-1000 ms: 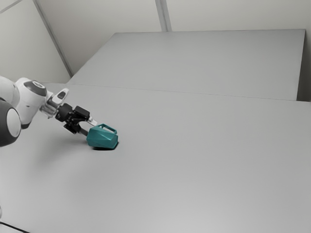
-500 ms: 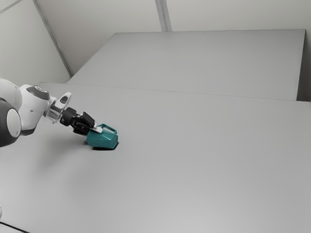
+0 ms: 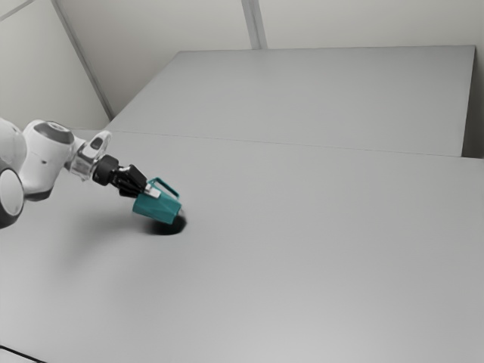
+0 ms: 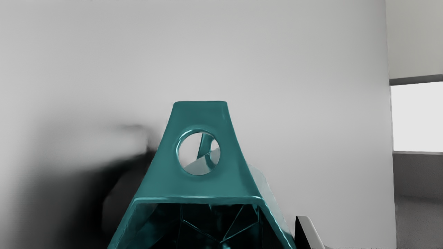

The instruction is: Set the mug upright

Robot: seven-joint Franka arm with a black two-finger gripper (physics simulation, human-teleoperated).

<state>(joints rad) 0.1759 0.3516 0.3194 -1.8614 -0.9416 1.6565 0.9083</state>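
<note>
Gray table (image 3: pixel 302 249) is extending beneath tilted teal mug (image 3: pixel 156 209).
Gripper (image 3: pixel 152 193) is clamping the mug; its handle (image 4: pixel 202 116) is angling upward.

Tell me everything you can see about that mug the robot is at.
The mug is glossy teal, perhaps plastic or glazed, with a faceted body. Its angular handle, on the upper side, has a round hole. It is tilted, not upright: the open mouth faces the gripper, the base slopes down toward the exterior view's right. The gripper appears to touch it near the mouth. A dark shadow lies beneath; whether the base touches the table, I cannot tell.
</note>
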